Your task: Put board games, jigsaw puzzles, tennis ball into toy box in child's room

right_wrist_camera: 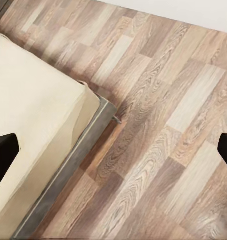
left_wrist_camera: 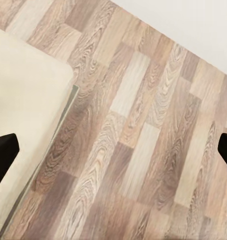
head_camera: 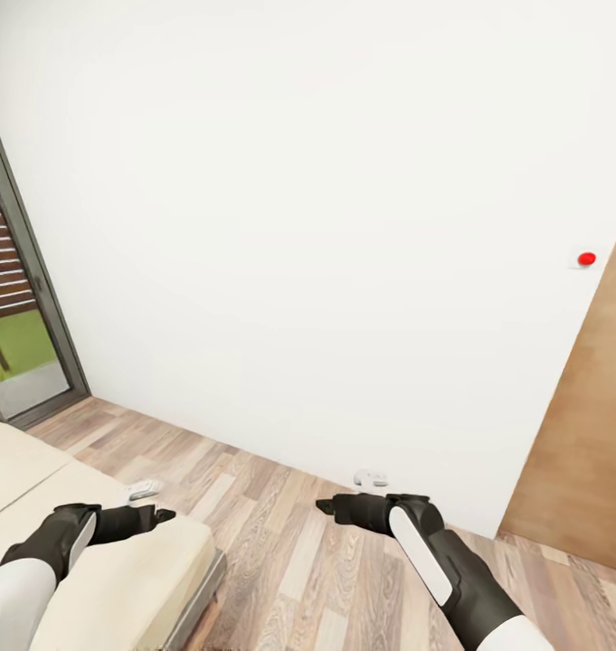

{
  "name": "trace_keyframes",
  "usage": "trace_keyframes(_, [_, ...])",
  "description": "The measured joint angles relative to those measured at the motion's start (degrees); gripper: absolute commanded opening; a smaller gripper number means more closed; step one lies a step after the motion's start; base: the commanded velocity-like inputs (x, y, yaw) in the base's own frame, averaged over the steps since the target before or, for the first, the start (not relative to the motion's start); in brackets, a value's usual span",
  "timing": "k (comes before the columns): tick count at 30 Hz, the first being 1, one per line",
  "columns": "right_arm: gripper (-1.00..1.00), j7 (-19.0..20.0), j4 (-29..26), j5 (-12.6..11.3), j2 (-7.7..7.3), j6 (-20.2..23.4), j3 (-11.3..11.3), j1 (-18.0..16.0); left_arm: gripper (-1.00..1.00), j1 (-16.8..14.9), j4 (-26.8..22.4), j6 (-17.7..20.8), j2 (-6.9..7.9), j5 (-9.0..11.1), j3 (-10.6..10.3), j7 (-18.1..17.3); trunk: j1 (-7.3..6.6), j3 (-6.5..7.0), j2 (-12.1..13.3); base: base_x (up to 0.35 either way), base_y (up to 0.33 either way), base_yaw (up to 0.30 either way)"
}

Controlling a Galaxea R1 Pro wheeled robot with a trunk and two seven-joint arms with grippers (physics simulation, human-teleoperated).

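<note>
You face blank white wall; no toys or toy box in sight. Left gripper hangs over bed corner, right gripper over wood floor. Both pincers spread wide, empty. Glass door far left, wooden door right.

The floor under both end effectors is wood plank, grained and matt; the bed below the left end effector looks like smooth cream cloth (its frame grey, metal-like); the wall beyond is plain matt white; the right end effector is matt black, seemingly plastic.
</note>
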Motion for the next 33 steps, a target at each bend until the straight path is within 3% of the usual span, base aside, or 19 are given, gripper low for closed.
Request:
trace_keyframes(10, [1.00, 0.0, 0.2, 0.0, 0.65, 0.3, 0.2, -0.1, 1.00, 0.0, -1.8, 0.8, 0.33, -0.2, 0.6, -1.1, 0.00, 0.00, 0.0, 0.007, -0.055, 0.287])
trace_keyframes(27, [1.00, 0.0, 0.2, 0.0, 0.72, 0.1, 0.3, -0.1, 1.00, 0.0, -1.9, 0.8, 0.33, -0.2, 0.7, -1.0, 0.00, 0.00, 0.0, 0.000, -0.266, 0.241])
trace_keyframes(33, [1.00, -0.1, 0.3, 0.0, 0.76, 0.0, 0.4, -0.1, 1.00, 0.0, -1.9, 0.9, 0.30, -0.2, 0.7, -1.0, 0.00, 0.00, 0.0, 0.000, -0.099, 0.271])
